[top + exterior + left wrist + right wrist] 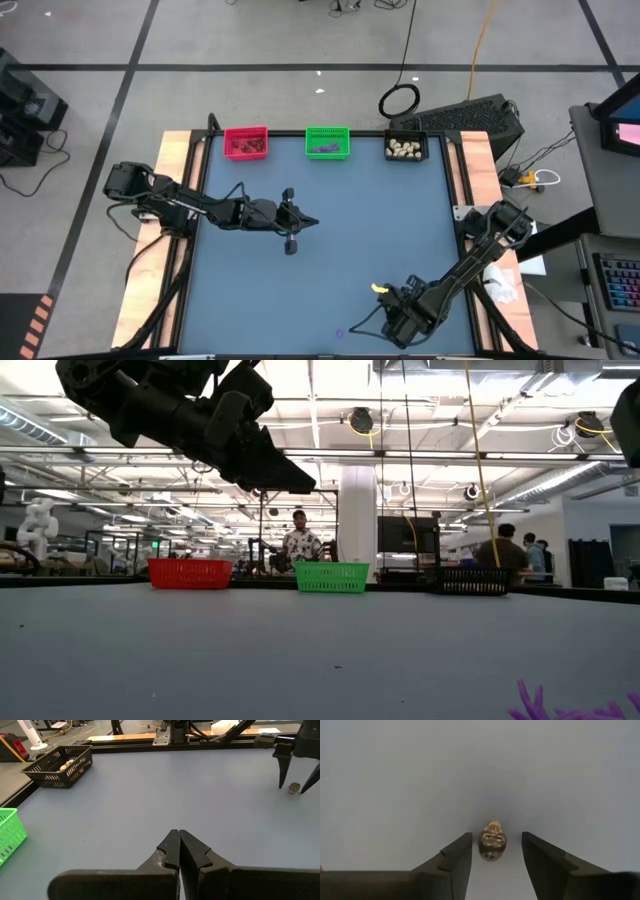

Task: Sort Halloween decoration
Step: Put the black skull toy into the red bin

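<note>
From above, my right gripper (383, 292) is down near the table's (350, 230) front edge on its right half, tips over a small brown and tan trinket (380, 288), while my left gripper (310, 221) waits over the open middle-left of the mat, well apart from it. The red bin (246, 142), green bin (327, 142) and black bin (406, 148) stand in a row along the far edge, the black one already holding cream lumps, so I judge that is where this piece belongs, with bare mat all the way there. A tiny purple bit (339, 333) lies near the front edge, just beside my right arm. At table height, the three bins line the far rim, and a purple piece (560, 708) sprawls close in the foreground. Through my left wrist camera, my left fingers (172, 847) are pressed together on nothing, and far across the mat I see the other arm's spread fingers straddling the small lump (294, 787). Through my right wrist camera, the trinket (492, 840) sits on the mat squarely between my parted fingers (457, 852), touching neither, its longer side running along the line I point; closing straight in should catch it across its narrow width.
</note>
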Motion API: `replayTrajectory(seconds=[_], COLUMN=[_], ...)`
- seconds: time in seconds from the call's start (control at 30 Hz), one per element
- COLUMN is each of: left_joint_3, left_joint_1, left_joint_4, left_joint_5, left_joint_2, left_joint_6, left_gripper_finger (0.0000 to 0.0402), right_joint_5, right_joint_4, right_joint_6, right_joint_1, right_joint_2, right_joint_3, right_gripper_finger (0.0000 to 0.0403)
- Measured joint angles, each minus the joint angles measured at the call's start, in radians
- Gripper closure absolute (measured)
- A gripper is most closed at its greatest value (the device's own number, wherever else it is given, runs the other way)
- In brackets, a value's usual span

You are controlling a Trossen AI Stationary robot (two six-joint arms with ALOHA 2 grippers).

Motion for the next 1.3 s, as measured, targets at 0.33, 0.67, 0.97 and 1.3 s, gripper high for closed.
replayTrajectory(seconds=[0.33, 0.67, 0.97, 1.3], left_joint_3=[0.0, -0.067, -0.273, -0.486], left_joint_1=[0.0, 0.004, 0.007, 0.007], left_joint_4=[-0.008, -0.034, 0.081, 0.191], left_joint_5=[0.0, 0.0, -0.013, -0.114], left_joint_2=[0.0, -0.128, -0.334, -0.599], left_joint_6=[-0.011, -0.08, -0.125, -0.09], left_gripper_finger=[0.0402, 0.0402, 0.0402, 0.0402], right_joint_5=[-0.002, -0.002, 0.074, 0.222], right_joint_4=[-0.008, -0.004, 0.052, 0.392], right_joint_6=[-0.058, -0.143, -0.365, -0.809], right_joint_1=[-0.001, -0.024, -0.164, -0.448], right_joint_2=[0.006, -0.039, -0.052, -0.052], right_joint_3=[0.0, 0.0, 0.0, 0.0], right_gripper_finger=[0.034, 0.036, 0.0357, 0.0357])
